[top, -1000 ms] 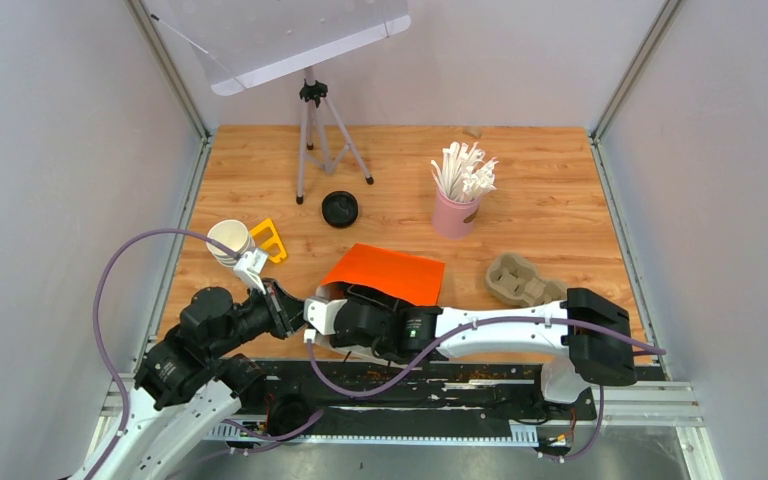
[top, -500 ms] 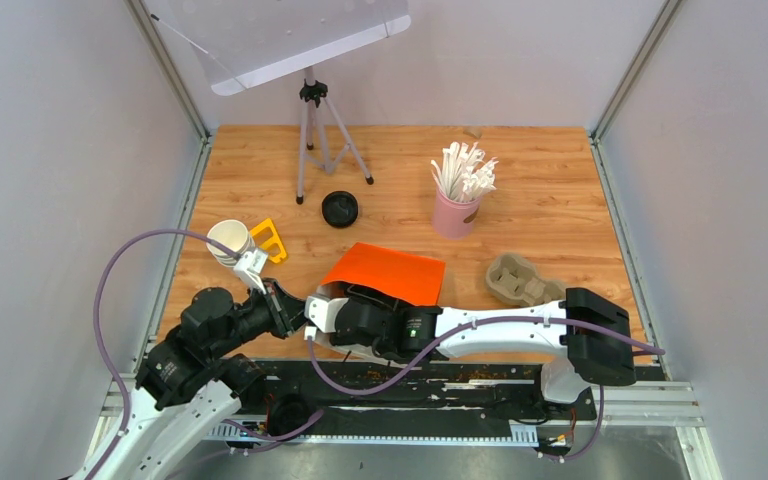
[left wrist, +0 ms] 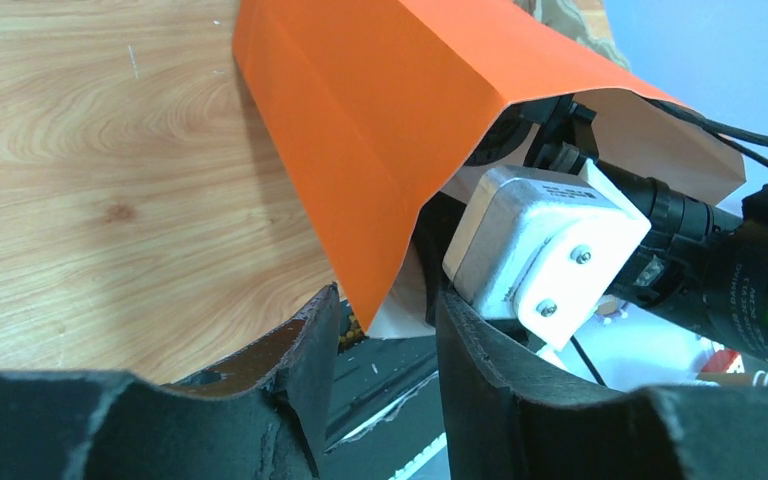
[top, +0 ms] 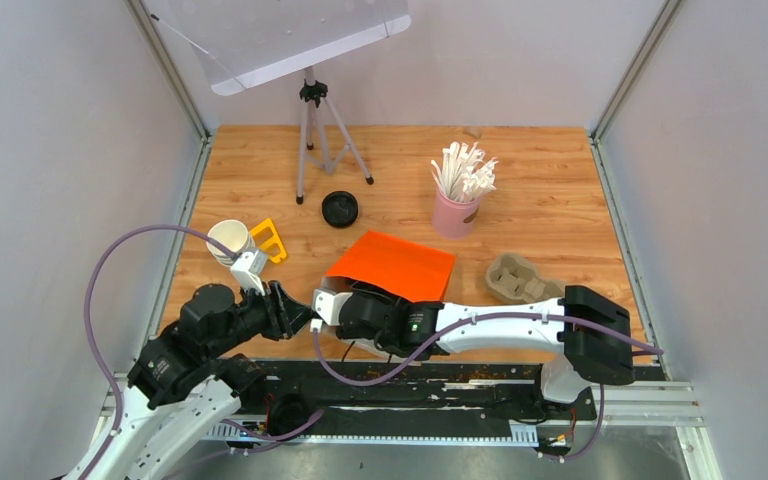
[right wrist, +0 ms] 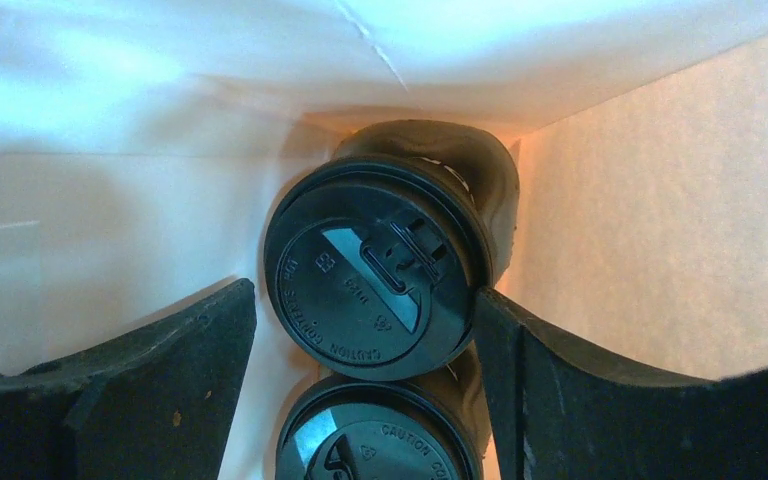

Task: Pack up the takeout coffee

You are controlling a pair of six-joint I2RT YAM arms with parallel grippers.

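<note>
Two lidded cups (right wrist: 380, 450) inside orange bag (top: 395, 268), lower centre of overhead frame.
Right gripper (right wrist: 365, 295) wide astride upper cup (right wrist: 360, 260), hold unclear; left gripper (left wrist: 388, 300) parted, bag edge between.

Left arm (top: 175, 365), white with black joints, rises from the near left corner of the wooden table (top: 540, 170) with its elbow folded, its black two-finger left gripper (left wrist: 385, 335) aimed rightward, jaws parted. Right arm (top: 500, 325) lies low along the table's near edge, reaching leftward, forearm almost level; its right gripper (right wrist: 355, 330) has both black fingers (right wrist: 160, 350) spread wide. The two wrists nearly meet.
</note>
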